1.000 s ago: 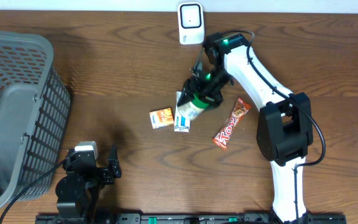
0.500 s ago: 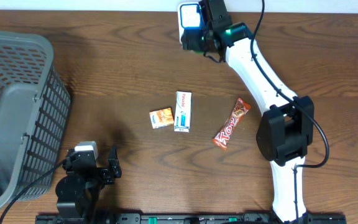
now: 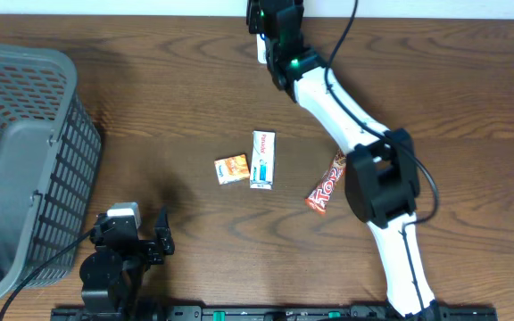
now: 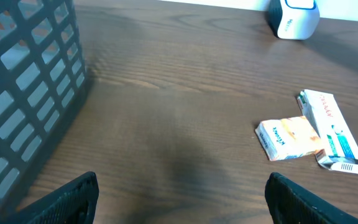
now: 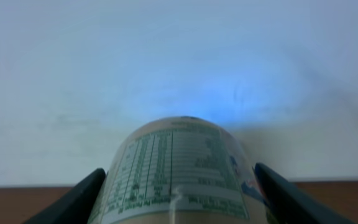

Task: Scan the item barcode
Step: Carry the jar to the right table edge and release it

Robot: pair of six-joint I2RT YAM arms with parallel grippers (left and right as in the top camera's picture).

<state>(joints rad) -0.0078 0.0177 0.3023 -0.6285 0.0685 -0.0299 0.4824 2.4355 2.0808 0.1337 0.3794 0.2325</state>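
The right claw [image 5: 178,202] is clamped on a small labelled bottle [image 5: 174,158], held up at the far edge of the bench [image 3: 150,107] by the barcode scanner [image 4: 294,15], with a blue glow on the wall behind. The bottle looks light, rigid and smooth-sided, so it may twist or slip. Gripping across the body, clear of the barcode, seems best. The left claw [image 4: 185,208] rests wide and empty.

Item: cream bottle [image 5: 176,171], green-printed label facing my camera.
Pose: rounded end foremost, blue glow above it.
Place: clamped in my right gripper [image 5: 180,202].
Scanner: white scanner [image 4: 294,17], upright.
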